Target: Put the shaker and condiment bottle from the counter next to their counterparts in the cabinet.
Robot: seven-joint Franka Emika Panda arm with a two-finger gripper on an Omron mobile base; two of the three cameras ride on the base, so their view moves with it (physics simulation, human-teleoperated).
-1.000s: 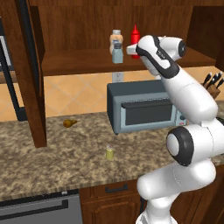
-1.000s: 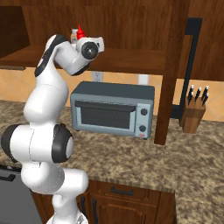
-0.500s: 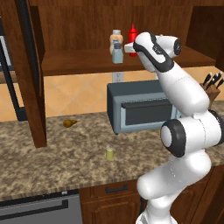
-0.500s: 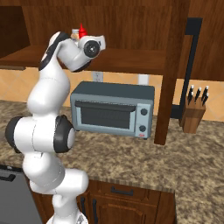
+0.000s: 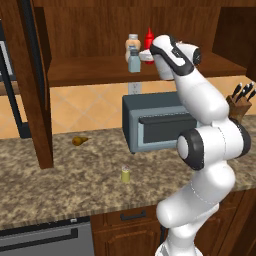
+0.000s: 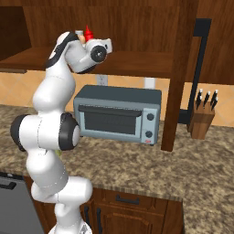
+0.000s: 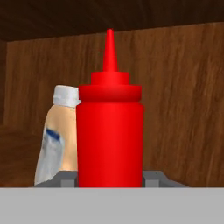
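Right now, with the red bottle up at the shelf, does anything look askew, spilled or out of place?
Nothing spilled or tipped. The condiment bottle stands upright in the gripper at the cabinet shelf, beside the tan bottle. The shaker still waits upright on the counter, near a small brown item lying there.

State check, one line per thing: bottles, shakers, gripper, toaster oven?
red condiment bottle: upright, held in the cabinet
gripper: shut on the bottle
tan bottle: upright on the shelf
grey-blue shaker: upright on the shelf
yellow-green shaker: upright on the counter
toaster oven: door closed
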